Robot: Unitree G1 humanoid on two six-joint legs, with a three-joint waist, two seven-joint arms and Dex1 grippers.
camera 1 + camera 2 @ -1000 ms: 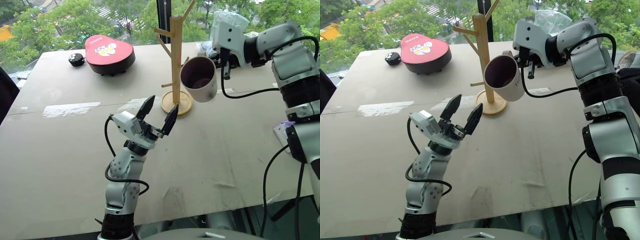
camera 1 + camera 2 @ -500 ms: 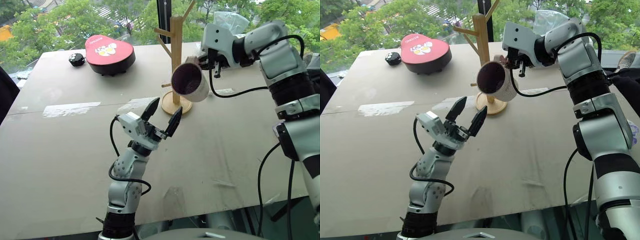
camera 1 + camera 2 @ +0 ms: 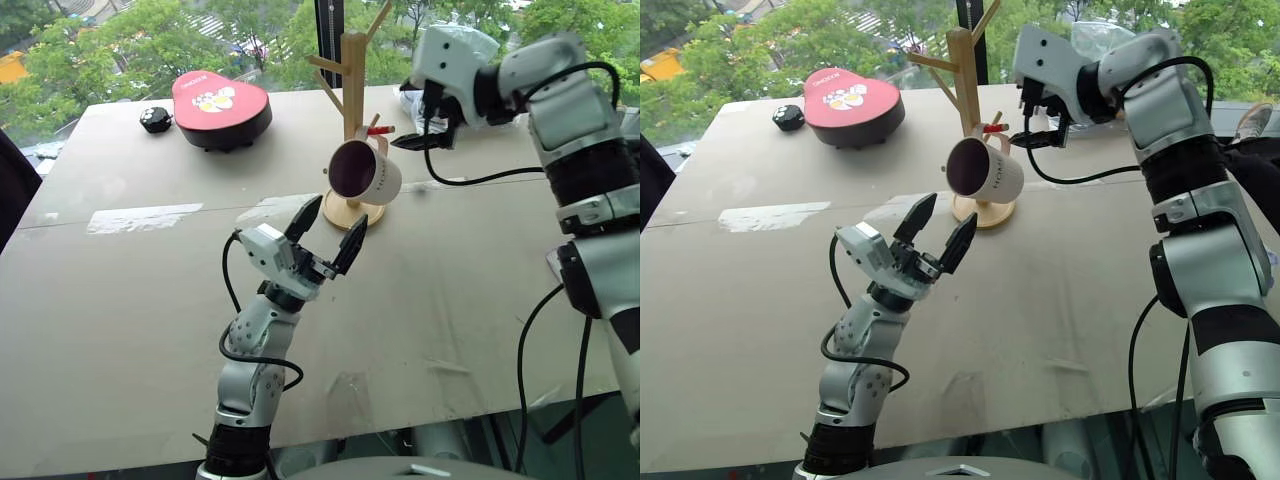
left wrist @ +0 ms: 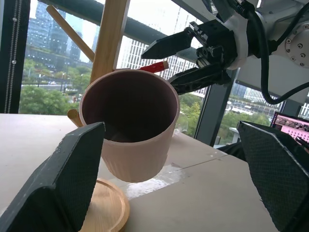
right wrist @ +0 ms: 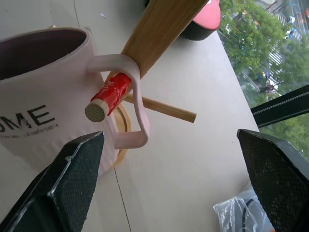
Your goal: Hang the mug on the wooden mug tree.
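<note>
The cream mug point(image 3: 366, 173) with its dark interior hangs by its loop handle point(image 5: 138, 109) on the red-tipped peg point(image 5: 110, 93) of the wooden mug tree point(image 3: 353, 92), tilted, with its mouth toward me. Just to the right of the handle, my right gripper point(image 3: 414, 134) is open and apart from the mug. Raised over the table in front of the tree's round base point(image 3: 344, 212), my left gripper point(image 3: 335, 222) is open too, with nothing between its fingers point(image 4: 63, 183).
A red heart-shaped box point(image 3: 219, 106) and a small black object point(image 3: 153, 119) sit at the table's far left. A clear plastic bag point(image 3: 462, 36) lies behind my right arm. Pale tape patches point(image 3: 140, 217) mark the tabletop.
My right gripper carried the mug left to the tree, slipped its handle over the red-tipped peg, opened and drew back to the right. The left gripper shifted slightly to the right.
</note>
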